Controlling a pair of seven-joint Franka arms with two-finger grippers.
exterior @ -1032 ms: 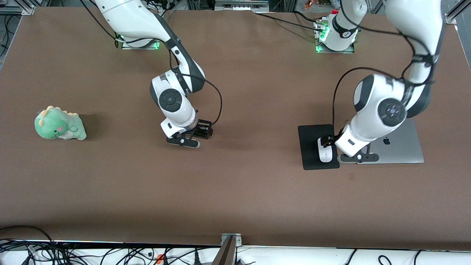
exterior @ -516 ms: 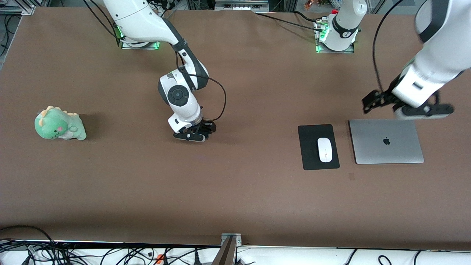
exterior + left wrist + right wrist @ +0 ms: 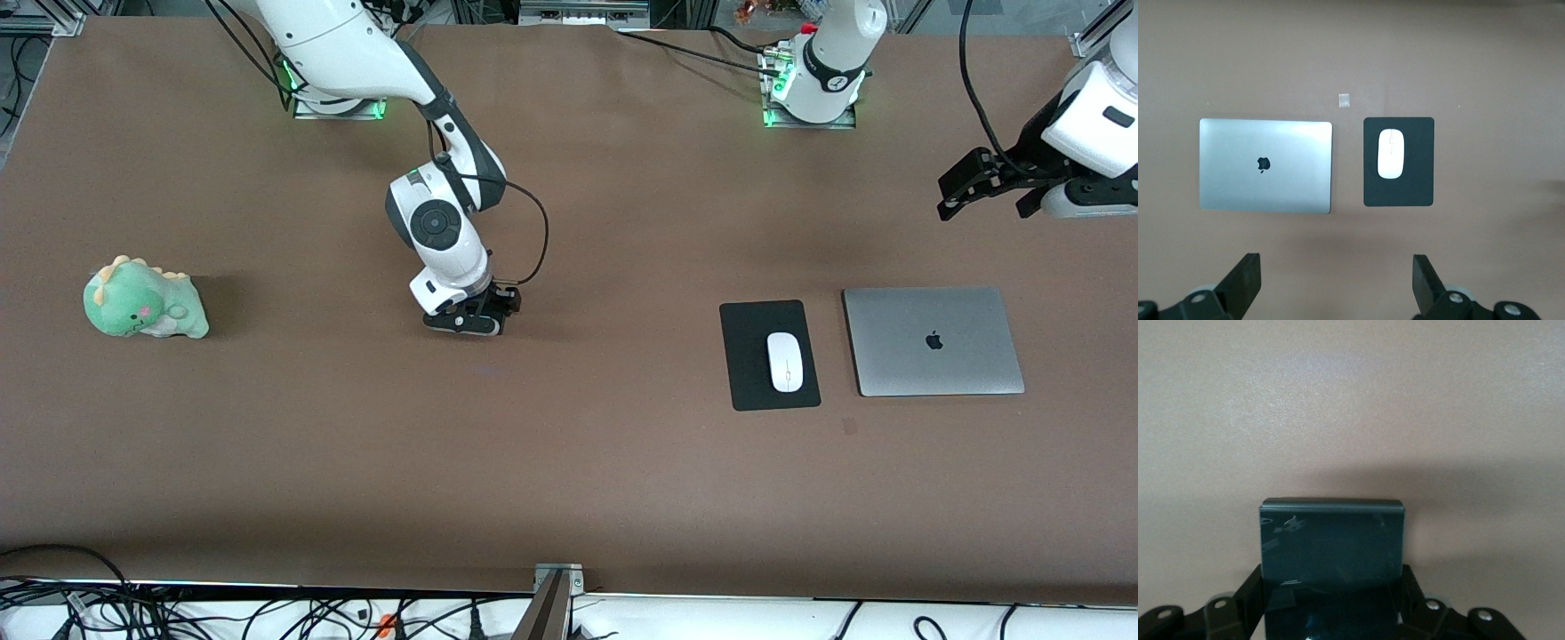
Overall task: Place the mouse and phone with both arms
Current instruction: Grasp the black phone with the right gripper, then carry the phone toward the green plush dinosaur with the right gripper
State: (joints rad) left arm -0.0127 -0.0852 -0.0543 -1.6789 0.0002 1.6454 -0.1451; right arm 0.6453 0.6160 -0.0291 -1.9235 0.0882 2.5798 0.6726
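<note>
The white mouse (image 3: 785, 361) lies on the black mouse pad (image 3: 747, 382); it also shows in the left wrist view (image 3: 1391, 153). My left gripper (image 3: 960, 191) is open and empty, high over the table beside the left arm's end, above the laptop's edge; its fingers (image 3: 1245, 280) stand wide apart. My right gripper (image 3: 480, 316) is low at the table's middle and closing on the phone (image 3: 1331, 540), a black slab that sticks out between the fingers just over the brown top.
A closed silver laptop (image 3: 933, 342) lies beside the mouse pad toward the left arm's end. A green dinosaur plush (image 3: 142, 300) sits toward the right arm's end. A small tape mark (image 3: 849, 427) is on the table nearer the camera than the laptop.
My left gripper rose away from the mouse toward the left arm's end. My right gripper sank a little to the phone and began to close on it.
</note>
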